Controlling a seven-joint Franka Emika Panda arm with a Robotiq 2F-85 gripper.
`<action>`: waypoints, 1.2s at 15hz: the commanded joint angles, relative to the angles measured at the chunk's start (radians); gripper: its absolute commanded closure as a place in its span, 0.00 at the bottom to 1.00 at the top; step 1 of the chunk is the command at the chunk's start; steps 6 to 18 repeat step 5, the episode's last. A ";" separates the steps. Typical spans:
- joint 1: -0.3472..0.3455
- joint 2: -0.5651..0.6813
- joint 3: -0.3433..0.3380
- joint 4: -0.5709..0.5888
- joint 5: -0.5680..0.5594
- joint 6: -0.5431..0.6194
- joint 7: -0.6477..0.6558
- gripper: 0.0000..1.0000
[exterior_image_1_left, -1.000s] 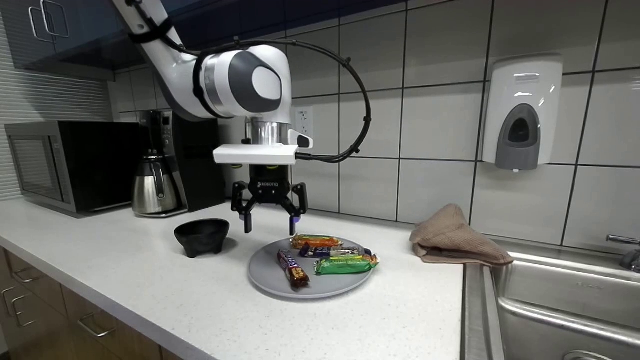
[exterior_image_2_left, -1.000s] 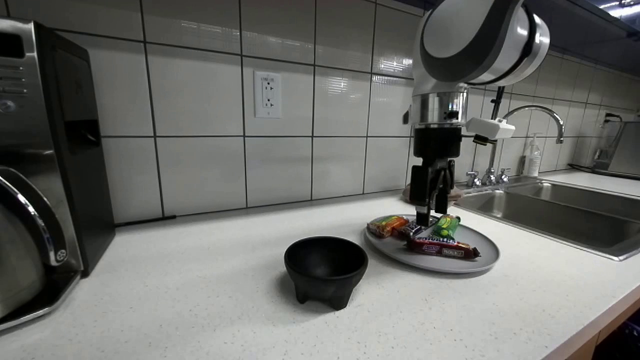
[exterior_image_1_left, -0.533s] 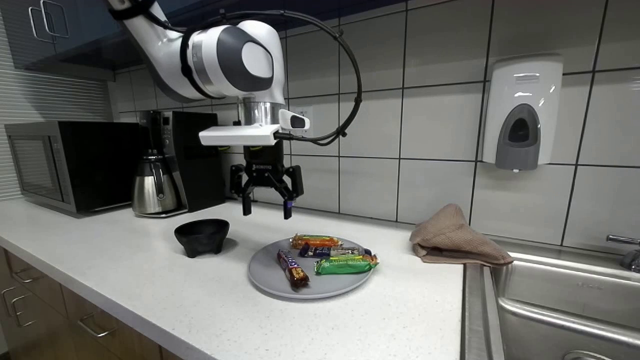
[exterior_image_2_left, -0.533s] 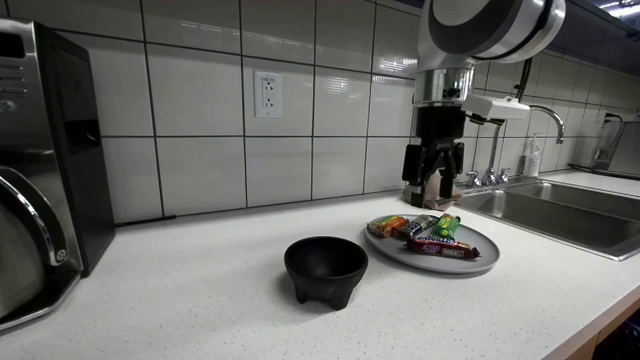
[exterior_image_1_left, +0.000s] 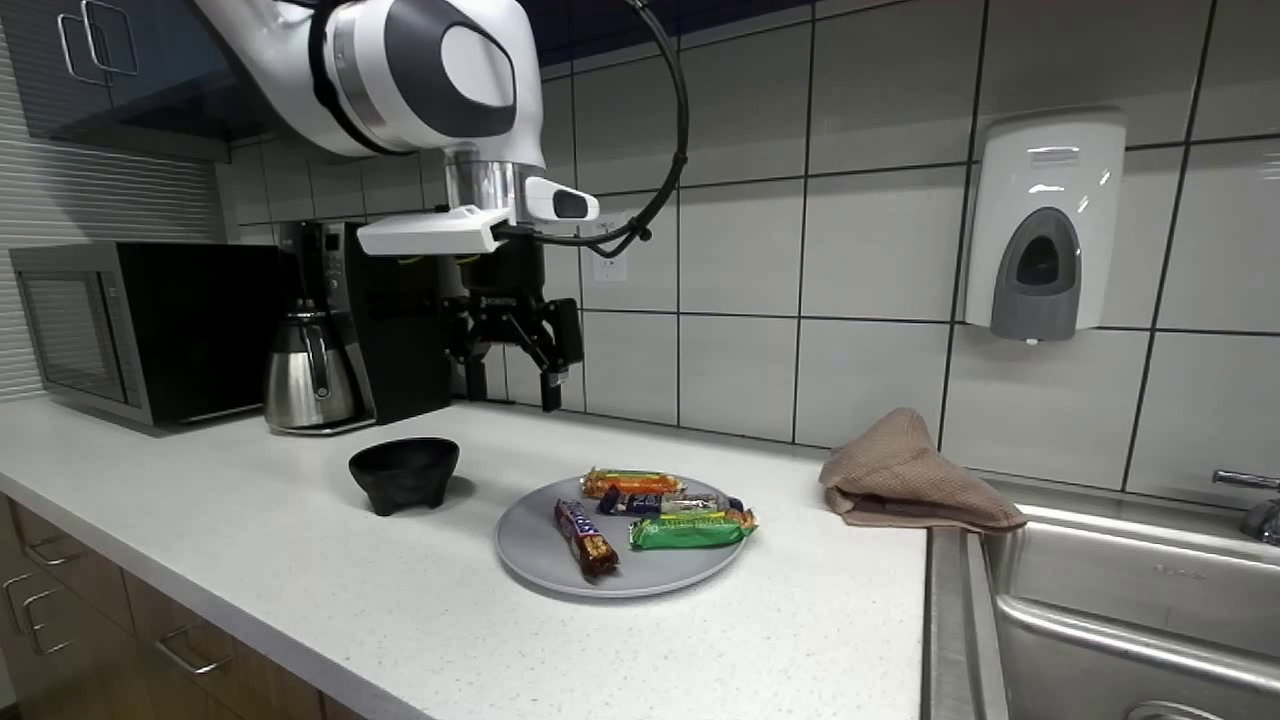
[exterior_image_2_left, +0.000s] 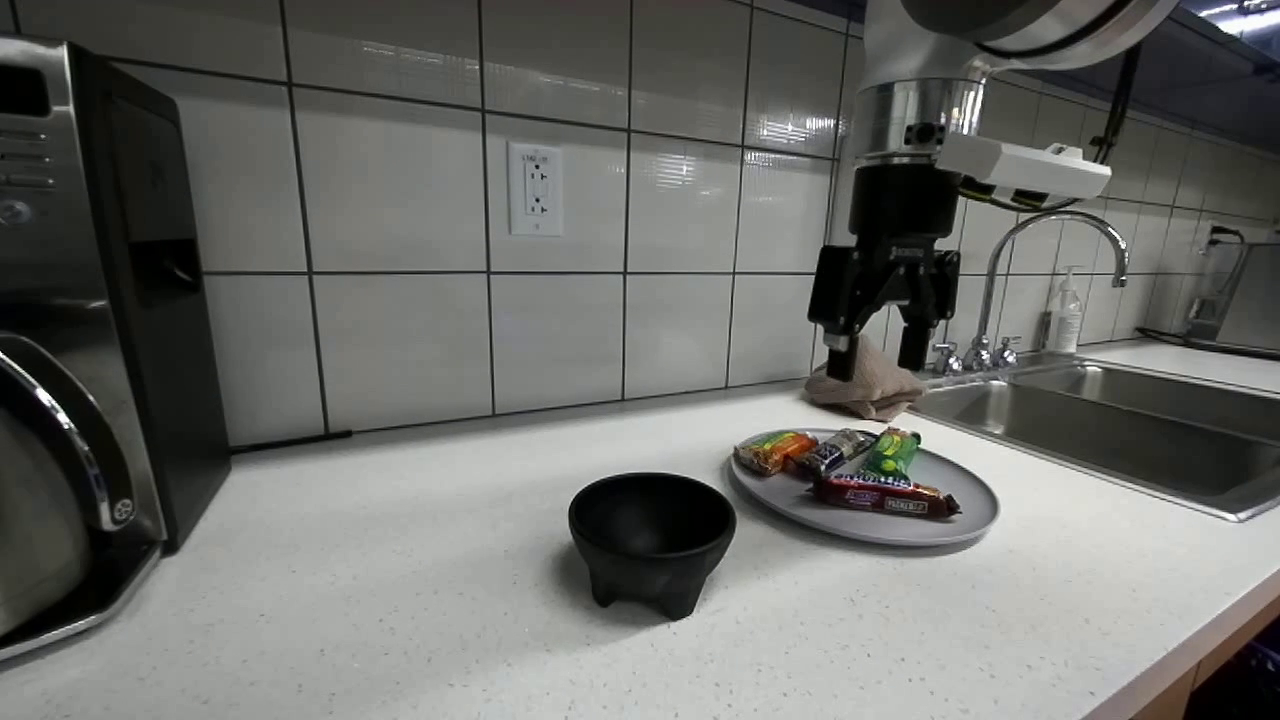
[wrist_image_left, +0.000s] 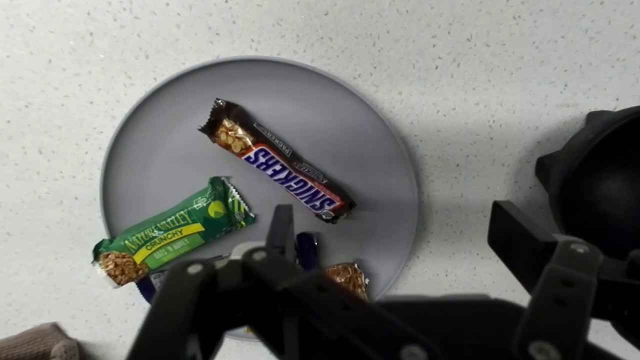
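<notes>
Nearest in an exterior view, on the white speckled table (exterior_image_1_left: 760, 640), a round, flat grey plate (exterior_image_1_left: 530, 545) bears four wrapped bars. At its near left lies a glossy brown Snickers bar (exterior_image_1_left: 587, 540); at its near right, a flat green Nature Valley bar (exterior_image_1_left: 690, 530), one end over the rim. Behind these lie a dark blue foil-wrapped bar (exterior_image_1_left: 660, 503) and, farthest, an orange-wrapped bar (exterior_image_1_left: 632, 484); whether those two touch cannot be determined. Left of the plate and apart from it, a round matte black footed bowl (exterior_image_1_left: 405, 475) stands upright; no bar is seen in the visible part of its inside.

Jaws: spread wide, gripping nothing, in the air above the plate's bowl-side part. Progress, as judged: no bar is lifted or in transit; all four rest on the plate. Whether a placement is complete or a pick outstanding, the views do not settle.

Farther off, a crumpled brown cloth (exterior_image_1_left: 910, 478) lies at far right; a steel carafe (exterior_image_1_left: 310, 370) stands at far left.
</notes>
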 joint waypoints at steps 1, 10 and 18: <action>-0.004 0.001 0.004 0.001 0.001 -0.002 0.000 0.00; -0.004 0.012 0.004 0.001 0.001 0.000 0.000 0.00; -0.004 0.012 0.004 0.001 0.001 0.000 0.000 0.00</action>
